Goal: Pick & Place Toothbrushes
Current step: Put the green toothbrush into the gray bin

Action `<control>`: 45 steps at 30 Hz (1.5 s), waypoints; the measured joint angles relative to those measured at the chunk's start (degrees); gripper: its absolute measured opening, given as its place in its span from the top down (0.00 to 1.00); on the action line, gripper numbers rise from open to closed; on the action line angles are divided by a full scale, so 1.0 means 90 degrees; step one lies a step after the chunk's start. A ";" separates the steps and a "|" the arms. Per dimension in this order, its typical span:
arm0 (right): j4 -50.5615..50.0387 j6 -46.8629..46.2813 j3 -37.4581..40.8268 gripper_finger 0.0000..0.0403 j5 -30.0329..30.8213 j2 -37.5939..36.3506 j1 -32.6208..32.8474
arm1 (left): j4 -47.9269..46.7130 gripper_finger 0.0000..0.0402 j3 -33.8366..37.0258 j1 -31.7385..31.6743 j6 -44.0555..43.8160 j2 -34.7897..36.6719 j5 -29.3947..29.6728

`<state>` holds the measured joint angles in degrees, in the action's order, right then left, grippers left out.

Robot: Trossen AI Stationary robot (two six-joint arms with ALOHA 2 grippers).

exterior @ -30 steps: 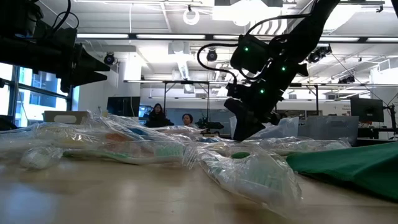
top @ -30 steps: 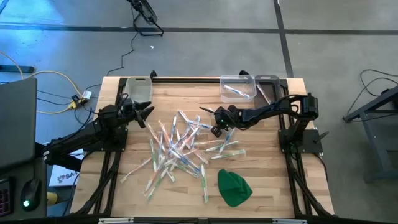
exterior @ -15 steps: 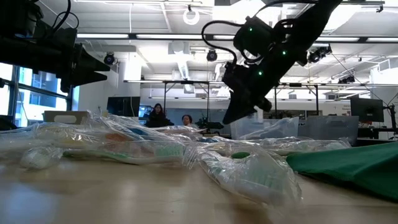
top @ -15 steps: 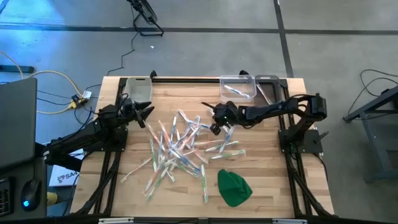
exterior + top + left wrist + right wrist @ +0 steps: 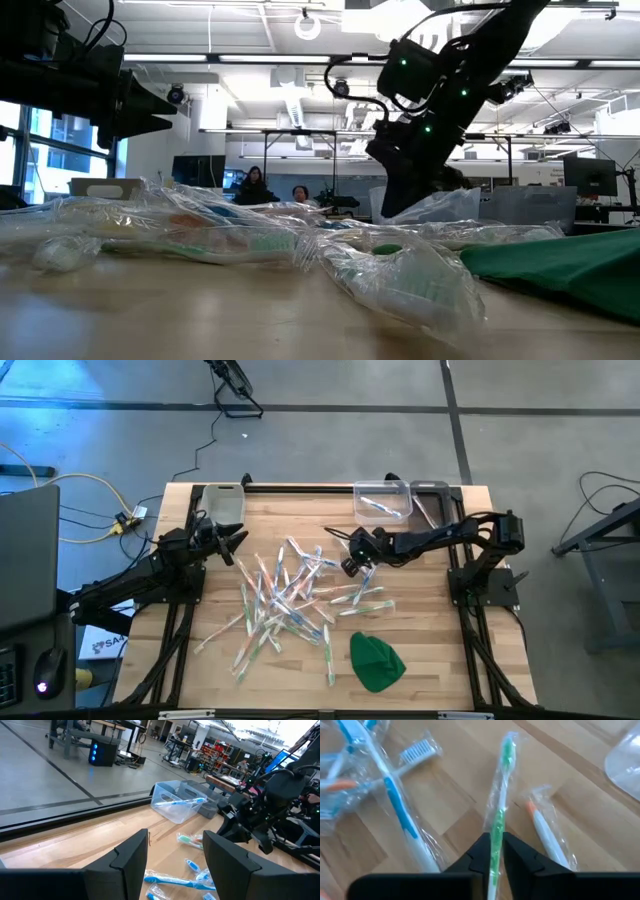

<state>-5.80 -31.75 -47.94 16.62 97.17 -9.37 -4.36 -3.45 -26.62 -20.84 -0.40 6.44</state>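
Many wrapped toothbrushes (image 5: 290,595) lie in a loose pile on the middle of the wooden table. My right gripper (image 5: 350,567) is at the pile's far right edge, low over the table in the low view (image 5: 397,208), and starting to open above a green toothbrush (image 5: 500,785) in a clear wrapper. A blue toothbrush (image 5: 395,795) and an orange one (image 5: 542,827) lie on the wood beside it. My left gripper (image 5: 235,540) waits open above the table's far left part, its fingers (image 5: 132,857) holding nothing. My right gripper holds nothing; the green toothbrush is below the two fingers. The fingers slant down from the table's right side and point along the brush, which points ahead past the fingertips. Whether its far end rests on the wood, I cannot tell.
A clear bin (image 5: 383,502) at the far edge holds a blue toothbrush; a second bin (image 5: 430,495) stands beside it. A grey bin (image 5: 224,503) sits at the far left. A green cloth lump (image 5: 377,660) lies near the right front. Bare wood shows around the pile.
My right gripper rose from the table and tipped, then came partway back down at nearly the same spot by the pile's far right edge.
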 joint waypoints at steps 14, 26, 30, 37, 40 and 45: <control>-0.0038 -0.0022 0.0000 0.71 -0.0024 0.0042 0.0000 | 0.0002 0.54 -0.0002 0.0001 0.0000 0.0001 0.0000; 0.0054 -0.0019 0.0000 0.73 -0.0048 0.0301 0.0000 | 0.0005 0.54 0.0001 -0.0002 -0.0002 0.0002 0.0002; 0.0055 -0.0019 0.0000 0.74 -0.0071 0.0301 0.0000 | 0.0005 0.54 0.0001 0.0000 -0.0001 -0.0001 0.0002; 0.0206 -0.0019 -0.0003 0.74 -0.0204 0.0548 0.0000 | 0.0000 0.54 0.0001 -0.0002 -0.0002 -0.0001 0.0004; 0.0306 -0.0007 -0.0017 0.74 -0.0120 0.0673 0.0007 | 0.0001 0.54 0.0001 -0.0001 -0.0002 -0.0001 0.0005; 0.0465 -0.0001 -0.0022 0.74 -0.0092 0.0756 0.0007 | -0.0001 0.54 0.0001 0.0001 -0.0002 -0.0001 -0.0002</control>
<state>-1.61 -31.75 -48.14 15.78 103.97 -9.30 -4.37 -3.44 -26.61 -20.86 -0.40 6.42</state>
